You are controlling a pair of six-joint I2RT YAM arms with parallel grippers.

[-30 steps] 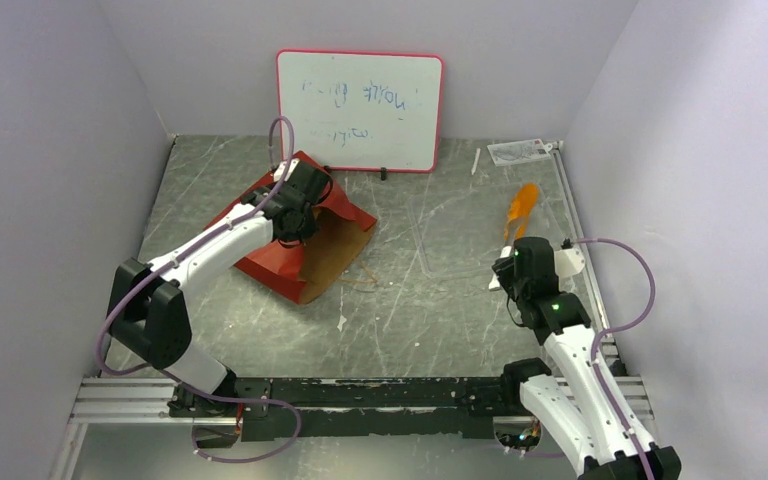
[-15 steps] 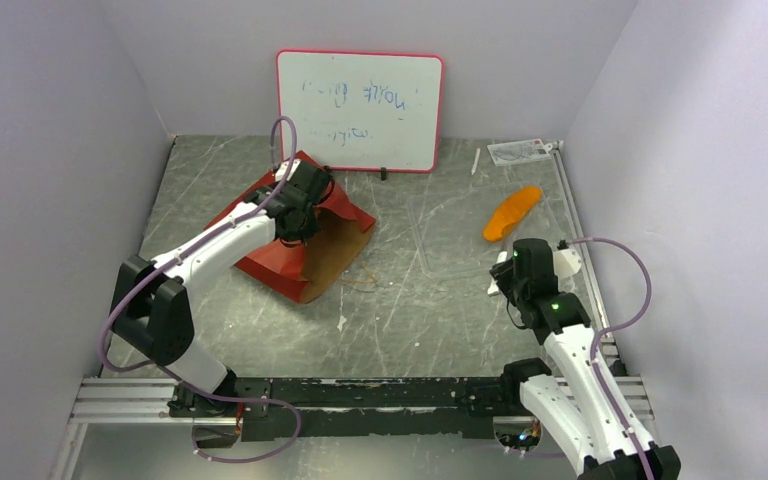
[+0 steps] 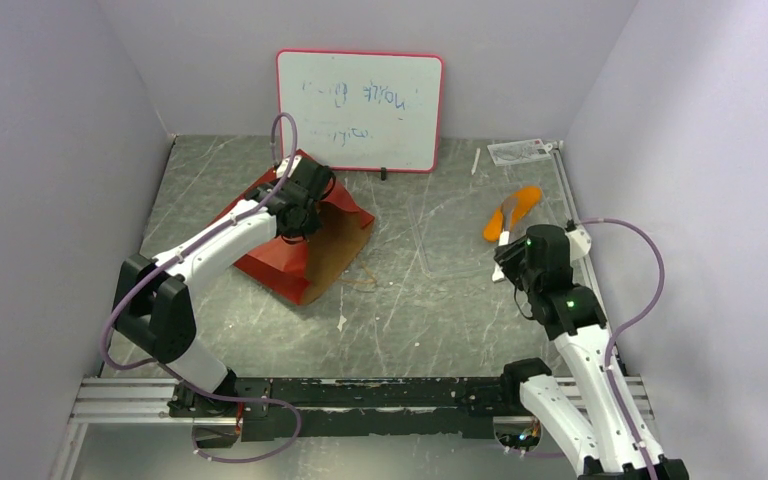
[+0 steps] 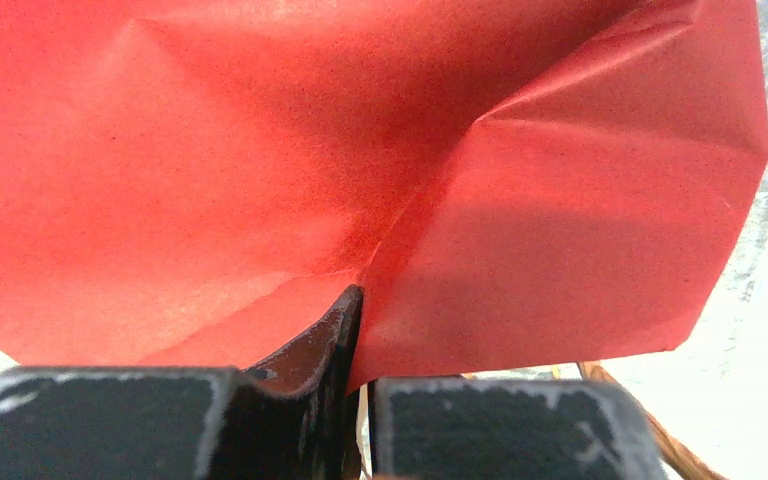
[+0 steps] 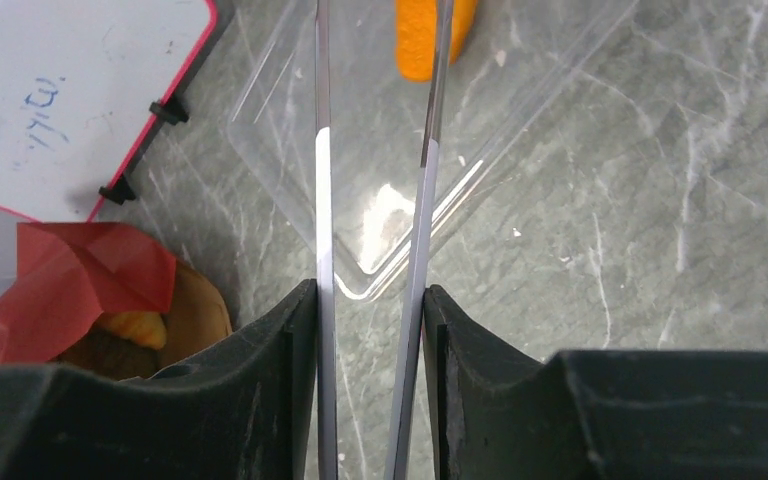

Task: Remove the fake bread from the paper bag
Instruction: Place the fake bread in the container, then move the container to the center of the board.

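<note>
The paper bag (image 3: 272, 262) lies on its side at the left, red part up and brown mouth toward the centre. My left gripper (image 3: 297, 212) is shut on a fold of its red paper (image 4: 520, 200). Seen from the right wrist, an orange croissant (image 5: 138, 325) sits inside the bag's mouth (image 5: 195, 315). A long orange loaf (image 3: 513, 212) lies on the table at the back right. My right gripper (image 3: 516, 254) is shut on thin metal tongs (image 5: 321, 200). Their blades stand apart and reach over the loaf's near end (image 5: 422, 40).
A whiteboard (image 3: 360, 110) leans on the back wall. A clear plastic tray (image 5: 280, 110) lies flat under the tongs. A plastic packet (image 3: 520, 150) lies in the back right corner. Grey walls close in both sides.
A second ago the loaf hung upright in the tongs; now it lies flat on the table. My right arm has risen slightly. The left arm holds still.
</note>
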